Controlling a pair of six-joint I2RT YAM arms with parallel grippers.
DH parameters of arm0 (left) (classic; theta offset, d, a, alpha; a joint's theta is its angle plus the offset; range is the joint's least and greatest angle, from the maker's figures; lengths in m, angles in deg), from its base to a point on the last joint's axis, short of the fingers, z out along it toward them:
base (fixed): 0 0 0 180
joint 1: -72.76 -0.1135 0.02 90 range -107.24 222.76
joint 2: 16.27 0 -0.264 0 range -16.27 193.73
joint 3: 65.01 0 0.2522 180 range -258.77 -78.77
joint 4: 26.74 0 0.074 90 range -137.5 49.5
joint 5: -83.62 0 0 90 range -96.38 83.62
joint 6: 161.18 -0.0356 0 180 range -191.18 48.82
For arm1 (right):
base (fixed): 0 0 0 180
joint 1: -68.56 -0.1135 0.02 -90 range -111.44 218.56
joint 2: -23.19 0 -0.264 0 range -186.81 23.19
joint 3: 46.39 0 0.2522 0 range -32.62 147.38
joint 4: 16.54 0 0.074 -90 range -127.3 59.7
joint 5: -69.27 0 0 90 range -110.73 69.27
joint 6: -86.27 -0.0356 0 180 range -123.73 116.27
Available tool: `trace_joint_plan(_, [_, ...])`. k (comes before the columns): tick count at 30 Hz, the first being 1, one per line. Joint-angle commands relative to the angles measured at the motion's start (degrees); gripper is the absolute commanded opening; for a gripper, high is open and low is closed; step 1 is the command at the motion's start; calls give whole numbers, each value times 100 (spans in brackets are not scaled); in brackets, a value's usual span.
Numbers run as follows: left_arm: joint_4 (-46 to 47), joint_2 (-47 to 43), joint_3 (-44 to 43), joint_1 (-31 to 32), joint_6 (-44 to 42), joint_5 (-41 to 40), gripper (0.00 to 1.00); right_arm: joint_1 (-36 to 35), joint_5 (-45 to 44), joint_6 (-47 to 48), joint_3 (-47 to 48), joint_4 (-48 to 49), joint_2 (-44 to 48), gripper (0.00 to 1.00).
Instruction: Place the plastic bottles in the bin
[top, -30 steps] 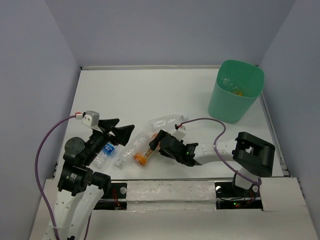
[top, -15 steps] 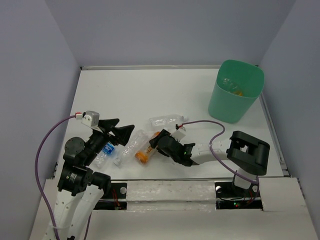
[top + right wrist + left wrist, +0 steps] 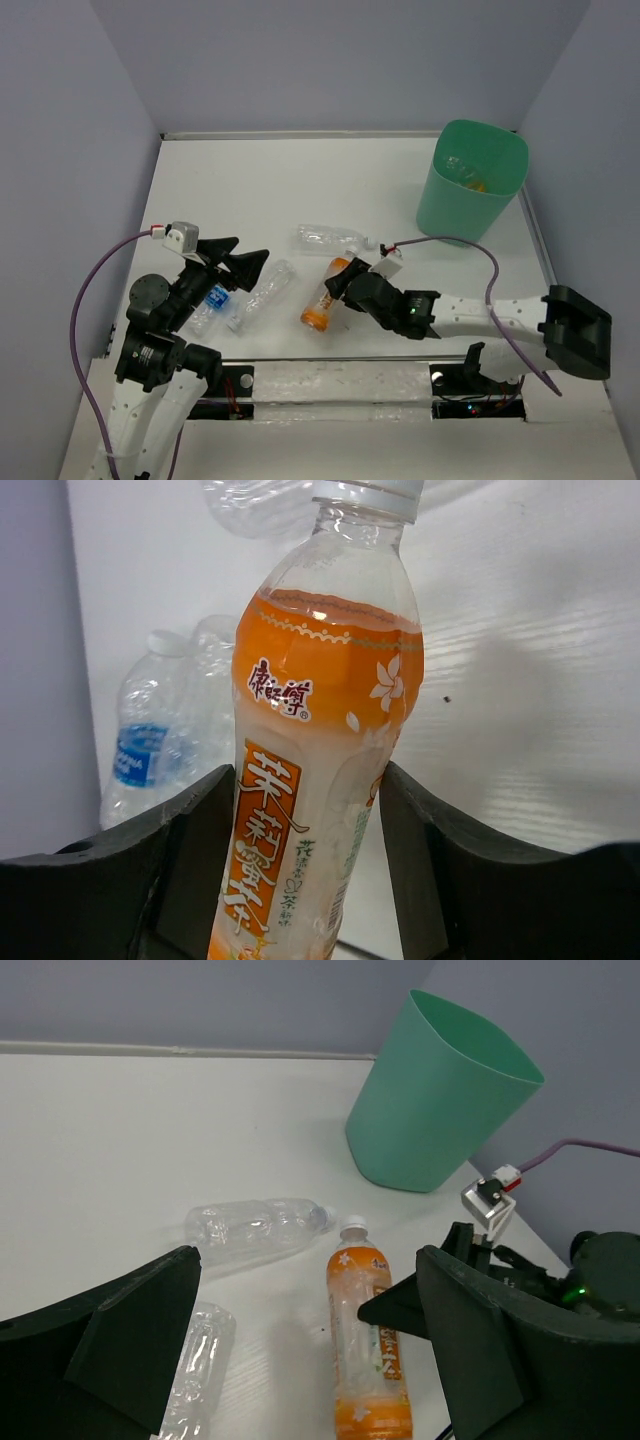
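Nearest the bases, the left gripper [image 3: 252, 250] is held spread wide above the table [image 3: 250, 180] with nothing between its fingers, which is confirmed by the left wrist view. Just beside it, the blue-labelled bottle [image 3: 208, 304] and a crushed clear bottle [image 3: 263, 290] are seen lying side by side. The blue label is shown by the top and right wrist views but is cut off in the left wrist view. To their right, the orange-labelled bottle [image 3: 325, 670] is clamped around its labelled body by the right gripper [image 3: 305, 775], with its white cap pointed away from the bases. The close fit of both fingers against the label is shown only by the right wrist view. Whether the bottle is resting on the table or raised just off it cannot be told. Just beyond its cap, a long clear bottle [image 3: 255, 1228] is laid crosswise. Well apart, at the far right corner, the bin [image 3: 470, 205] is stood upright. Only its outer wall and part of its inner wall are given by the left wrist view, whereas from above a clear item [image 3: 466, 175] with an orange-yellow spot is seen inside.
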Motion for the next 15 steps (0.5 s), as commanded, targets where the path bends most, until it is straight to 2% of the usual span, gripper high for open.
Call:
trace_joint_plan(1, [258,-9,21,-12,-45,152,99,-169,-101,1321,493,-563,1097,53])
trace_joint_plan(4, [258,-18,21,-12,-54,169,99,-169,-467,2079,977,-844,1539,53])
trace_joint_plan(5, [258,-27,21,-12,-54,169,99,-169,-1018,2856,1371,-879,1741,53])
trace_joint_plan(7, [258,-44,21,-12,-54,169,99,-169,-1759,3704,1864,-879,1813,53])
trace_joint_plan(8, [258,-53,21,-12,-54,169,99,-64,-2006,4552,2128,-827,1804,53])
trace_joint_plan(9, [258,-62,21,-12,-45,152,99,267,-2199,5039,2618,-679,1743,53])
trace_joint_plan(10, [249,-79,21,-12,-54,152,99,540,-2410,5914,2770,-443,1708,52])
trace_joint_plan(11, [258,-88,21,-20,-45,152,99,1222,-2264,6253,2963,99,1673,52])
trace_joint_plan(15, [249,-123,21,-12,-54,134,99,2781,-1973,7012,3325,614,1445,52])
